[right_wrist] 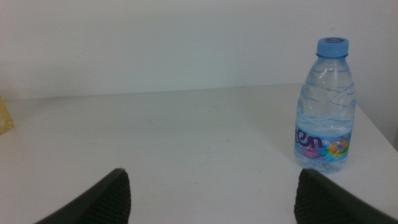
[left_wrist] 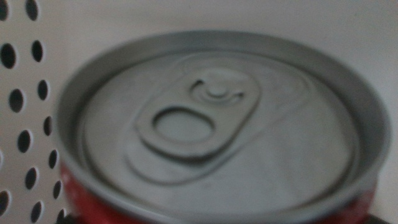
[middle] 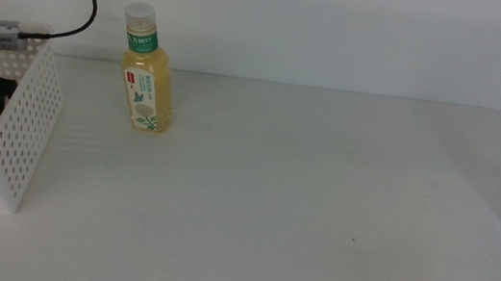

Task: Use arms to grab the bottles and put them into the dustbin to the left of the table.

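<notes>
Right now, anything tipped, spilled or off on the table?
Nothing stands out. The tea bottle and water bottle stand upright and capped. The red can is inside the dustbin below the left wrist camera. No spills.

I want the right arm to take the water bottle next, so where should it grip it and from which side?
Grip the water bottle around its labelled lower body, coming in level from the front. It stands upright with bare table all around, and the right tool is already open and facing it, just offset to one side. The cap looks too narrow to hold securely.
</notes>
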